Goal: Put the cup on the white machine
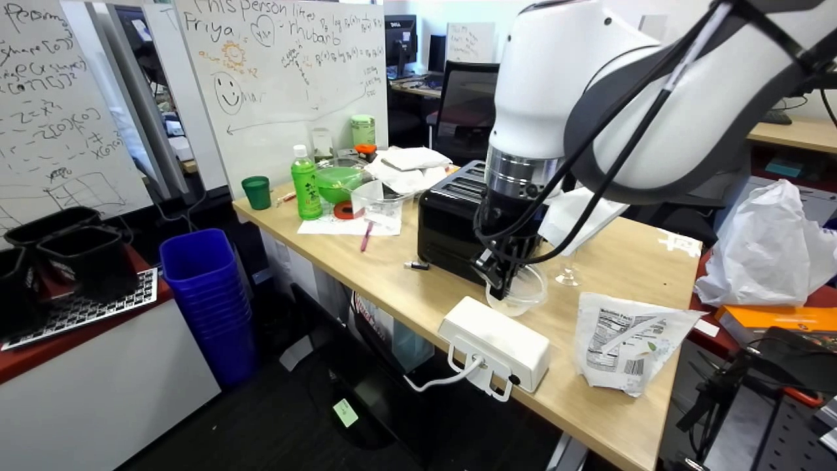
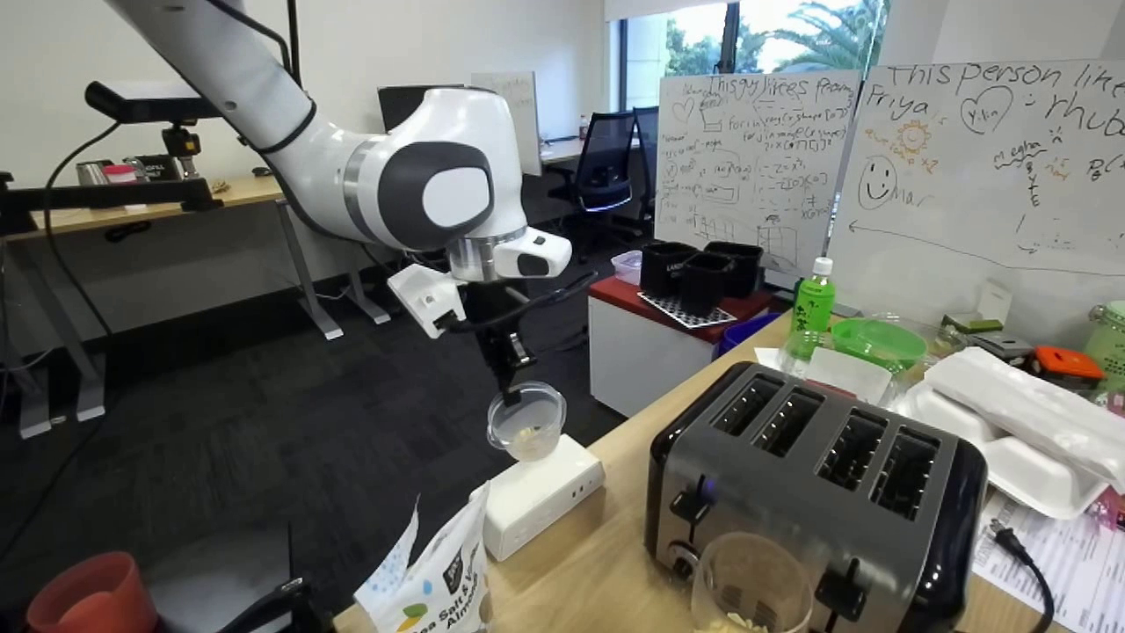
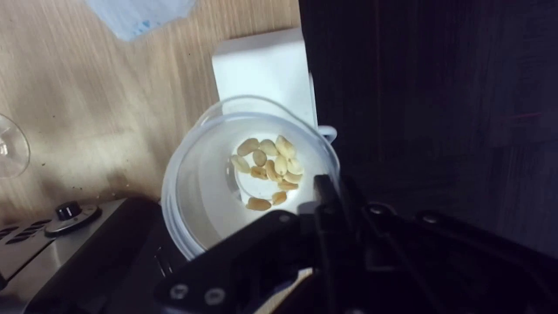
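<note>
This is an office-like lab: scribbled whiteboard (image 1: pixel 294 78), Dell monitor (image 1: pixel 401 42) and office chair (image 2: pixel 602 165) far off, robot arm (image 1: pixel 533 85) nearer.

In an exterior view, a black four-slot toaster (image 1: pixel 450 226) is standing on the worktop (image 1: pixel 637 258). Farther left, a white-capped green drink bottle (image 1: pixel 305 188) is standing near a dark green cup (image 1: pixel 257 193), and a pink pen (image 1: pixel 367 237) is lying between bottle and toaster. At the near right, an almond bag (image 1: pixel 628 343) is sitting. Stacked blue bins (image 1: pixel 208 297) are standing at the left, and a whiteboard (image 1: pixel 288 78) bearing marker writing is rising behind the bottle.
</note>
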